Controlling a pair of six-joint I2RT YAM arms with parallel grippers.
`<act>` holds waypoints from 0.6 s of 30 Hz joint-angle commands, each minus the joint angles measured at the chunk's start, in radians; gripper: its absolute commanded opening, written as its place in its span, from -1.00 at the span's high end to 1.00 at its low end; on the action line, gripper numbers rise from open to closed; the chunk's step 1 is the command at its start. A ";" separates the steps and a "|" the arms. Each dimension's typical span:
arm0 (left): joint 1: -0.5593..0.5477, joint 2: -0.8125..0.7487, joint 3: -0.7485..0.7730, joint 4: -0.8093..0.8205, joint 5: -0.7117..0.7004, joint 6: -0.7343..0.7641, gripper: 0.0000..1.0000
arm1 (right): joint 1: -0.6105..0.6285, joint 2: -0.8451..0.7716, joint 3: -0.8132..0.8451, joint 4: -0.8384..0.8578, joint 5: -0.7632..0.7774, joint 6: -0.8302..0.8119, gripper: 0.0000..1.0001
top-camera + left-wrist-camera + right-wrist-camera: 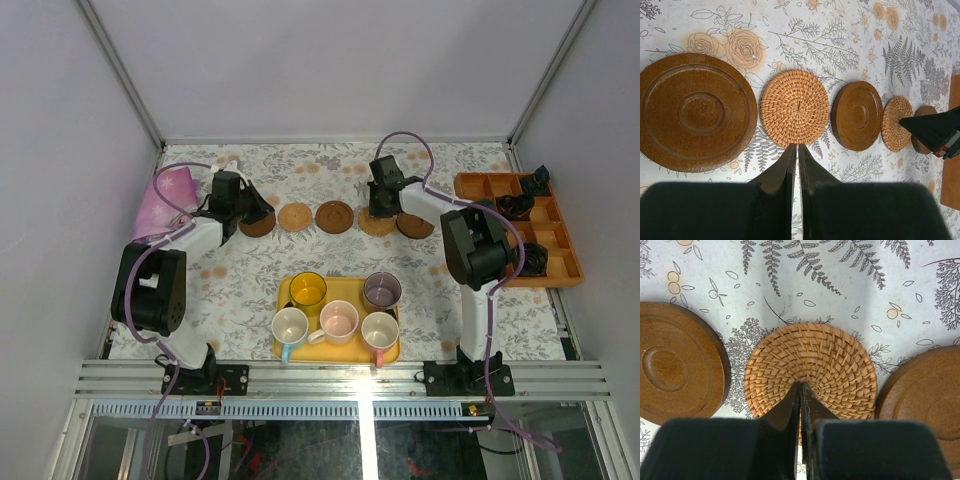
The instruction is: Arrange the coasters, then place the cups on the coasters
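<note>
Five coasters lie in a row across the floral table: dark brown (258, 226), woven tan (295, 217), dark brown (334, 216), woven tan (377, 224), dark brown (414, 227). My left gripper (795, 146) is shut and holds nothing, its tips at the edge of the woven coaster (795, 108), beside the large dark coaster (695, 111). Also shut, my right gripper (801, 384) has its tips over the middle of the other woven coaster (810, 365). The cups stand on the yellow tray (340, 352): yellow (308, 290), grey-purple (382, 291), white-blue (290, 326), two pink (339, 322) (380, 330).
An orange compartment tray (560, 262) holding small black objects sits at the right edge. A pink cloth (165, 200) lies at the far left behind the left arm. Walls close in the table at the back and sides.
</note>
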 commanded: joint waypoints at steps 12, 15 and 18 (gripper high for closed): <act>-0.006 -0.049 -0.038 0.058 -0.001 -0.006 0.92 | -0.014 -0.195 -0.043 0.016 0.133 -0.022 1.00; -0.006 -0.048 -0.043 0.070 0.011 -0.010 0.92 | -0.024 -0.195 -0.071 0.016 0.131 -0.010 1.00; -0.010 -0.052 -0.047 0.074 0.017 -0.009 0.92 | -0.035 -0.199 -0.100 0.017 0.136 -0.001 1.00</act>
